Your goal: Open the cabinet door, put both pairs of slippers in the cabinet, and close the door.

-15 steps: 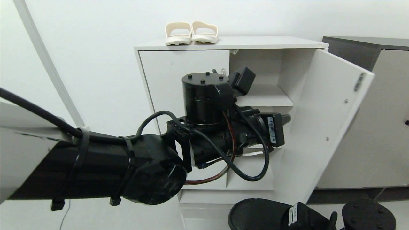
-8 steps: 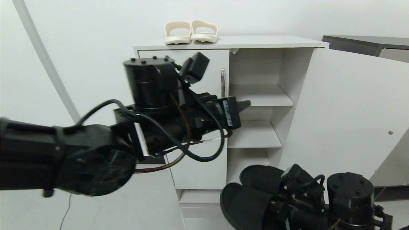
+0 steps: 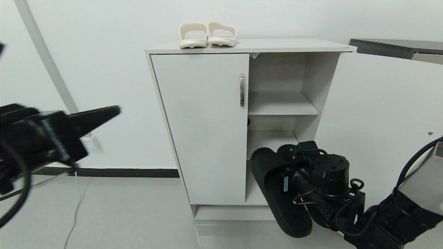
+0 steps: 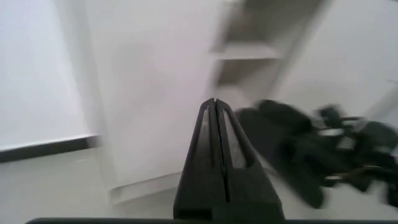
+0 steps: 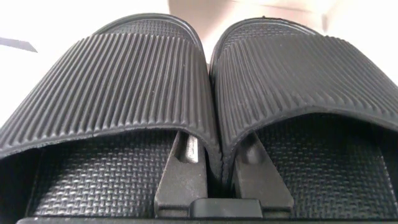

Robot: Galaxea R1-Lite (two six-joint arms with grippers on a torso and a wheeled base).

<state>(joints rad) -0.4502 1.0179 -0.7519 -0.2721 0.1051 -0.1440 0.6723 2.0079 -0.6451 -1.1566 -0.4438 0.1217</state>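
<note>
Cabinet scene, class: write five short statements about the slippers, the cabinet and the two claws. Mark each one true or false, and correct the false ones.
1. The cream slippers sit on top of the cabinet. True.
2. The right claw grips the black slippers. True.
3. The left claw is spread wide open. False: its fingers are pressed together and hold nothing.
4. Both cabinet doors are shut. False: the left door is shut, but the right door is swung open, showing the shelves.
5. The black slippers rest on a shelf. False: the claw holds them in front of the open side, low down.
</note>
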